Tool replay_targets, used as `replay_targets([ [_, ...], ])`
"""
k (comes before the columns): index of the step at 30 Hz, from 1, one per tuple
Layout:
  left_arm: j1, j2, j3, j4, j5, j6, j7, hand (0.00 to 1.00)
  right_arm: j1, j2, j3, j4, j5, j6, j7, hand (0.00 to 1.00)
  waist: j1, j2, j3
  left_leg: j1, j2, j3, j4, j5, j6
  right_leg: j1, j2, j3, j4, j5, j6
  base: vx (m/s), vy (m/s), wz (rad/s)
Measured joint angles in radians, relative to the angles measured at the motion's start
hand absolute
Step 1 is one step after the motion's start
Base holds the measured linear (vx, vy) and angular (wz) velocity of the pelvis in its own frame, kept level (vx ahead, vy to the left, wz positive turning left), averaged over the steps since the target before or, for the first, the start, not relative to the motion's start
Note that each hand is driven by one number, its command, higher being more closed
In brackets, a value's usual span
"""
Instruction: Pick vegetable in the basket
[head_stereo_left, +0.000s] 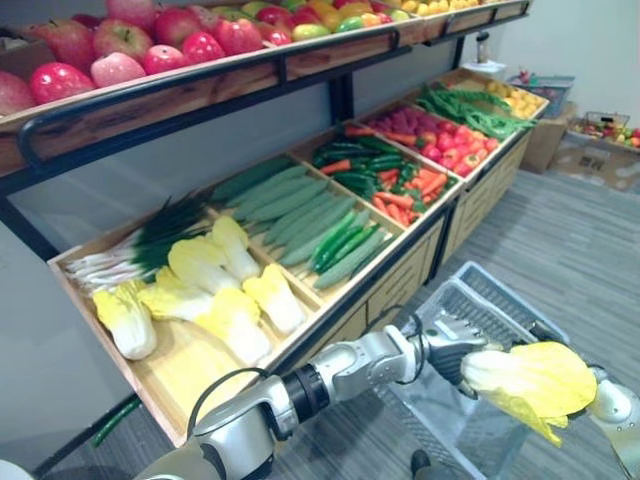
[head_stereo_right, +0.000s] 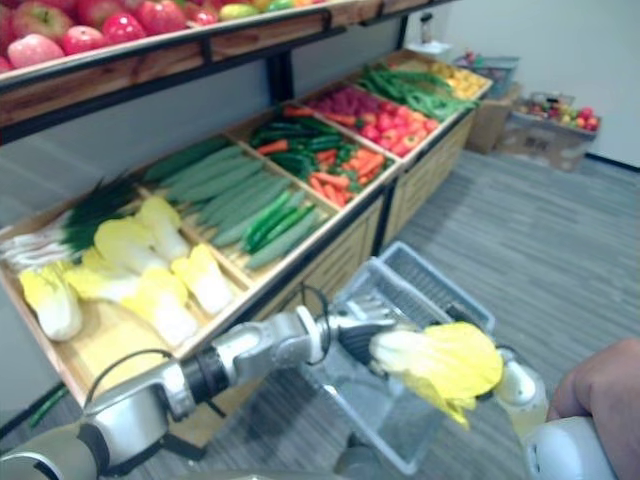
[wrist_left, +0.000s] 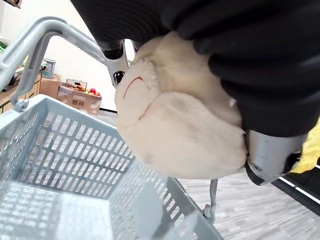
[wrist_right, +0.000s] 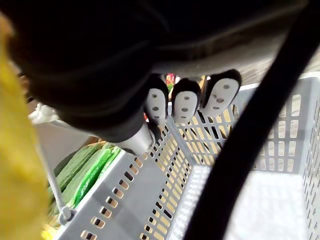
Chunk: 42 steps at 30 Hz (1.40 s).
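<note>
Presently: cabbage (head_stereo_left: 530, 380), one head, held in the air over the basket (head_stereo_left: 480, 290), not yet inside.

- **Left hand** (head_stereo_left: 445, 345): curled round the white stem end, so the head hangs above the open basket, probably for release.
- **Right hand** (head_stereo_left: 612, 402): fingers (wrist_right: 185, 102) curled, apparently round the raised handle (wrist_left: 45, 35), likely steadying the basket.
- **Long axis:** near level, with the stem toward the robot's left and the yellow leaves toward its right, tip drooping.
</note>
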Motion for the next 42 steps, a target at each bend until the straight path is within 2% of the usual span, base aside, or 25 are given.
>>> replay_targets([
  [8,-0.031,0.005,-0.009,0.028,0.033,0.0,-0.003,1.0,-0.018,-0.021,-0.005,-0.007,0.037,0.0,0.008,1.0,-0.003,0.002,0.0,0.0,0.002,0.007,0.0,0.0,0.0,-0.006,0.006,0.003,0.003,0.003,0.006,0.02,-0.002,-0.02],
  [9,-0.031,0.005,-0.011,0.031,0.038,0.0,-0.003,0.0,-0.021,-0.021,-0.005,-0.009,0.037,0.0,0.008,1.0,-0.003,0.002,0.0,0.0,0.002,0.007,0.0,0.0,0.0,-0.006,0.006,0.003,0.003,0.003,0.006,0.0,0.0,0.0],
  [21,-0.031,0.006,-0.012,0.057,0.071,0.0,-0.025,0.0,-0.025,-0.047,0.005,-0.064,0.075,-0.001,0.056,1.0,-0.023,0.006,0.001,-0.001,0.003,0.008,0.0,0.0,0.0,-0.005,0.007,0.004,0.0,0.003,0.006,0.0,0.0,0.0],
  [28,-0.031,-0.005,-0.007,0.057,0.078,0.001,-0.026,0.0,-0.026,-0.049,0.006,-0.074,0.075,-0.001,0.061,1.0,-0.023,0.007,0.002,0.0,0.004,0.01,0.002,0.0,0.0,-0.006,0.01,0.007,-0.001,0.003,0.005,0.0,0.0,0.0],
  [33,-0.031,-0.004,0.001,0.041,0.077,0.0,0.014,0.0,-0.029,-0.049,0.016,-0.08,0.075,-0.001,0.061,1.0,-0.022,0.009,0.001,-0.002,0.008,0.012,0.017,-0.001,-0.001,-0.006,0.011,0.014,0.01,0.005,0.008,0.0,-0.001,-0.01],
  [37,-0.031,0.006,0.002,-0.076,-0.032,-0.05,0.02,0.0,-0.054,-0.049,0.067,-0.08,0.085,-0.005,0.06,1.0,-0.02,0.006,0.004,-0.004,0.022,0.012,0.037,-0.01,-0.008,-0.007,0.016,0.013,0.02,0.005,0.008,-0.01,-0.01,-0.02],
  [39,-0.031,0.015,0.008,-0.119,-0.105,-0.053,0.02,0.0,-0.055,-0.048,0.087,-0.08,0.098,-0.015,0.059,1.0,-0.017,0.006,0.005,-0.007,0.033,0.011,0.049,-0.017,-0.011,-0.007,0.019,0.011,0.025,0.004,0.007,-0.04,-0.015,0.02],
  [42,-0.031,0.025,-0.004,-0.271,-0.183,-0.084,0.018,0.0,-0.07,-0.043,0.094,-0.062,0.095,-0.018,0.049,1.0,-0.011,0.006,0.004,-0.022,0.044,0.006,0.069,-0.026,-0.009,-0.014,0.017,-0.001,0.034,-0.002,0.006,-0.05,-0.01,0.08],
])
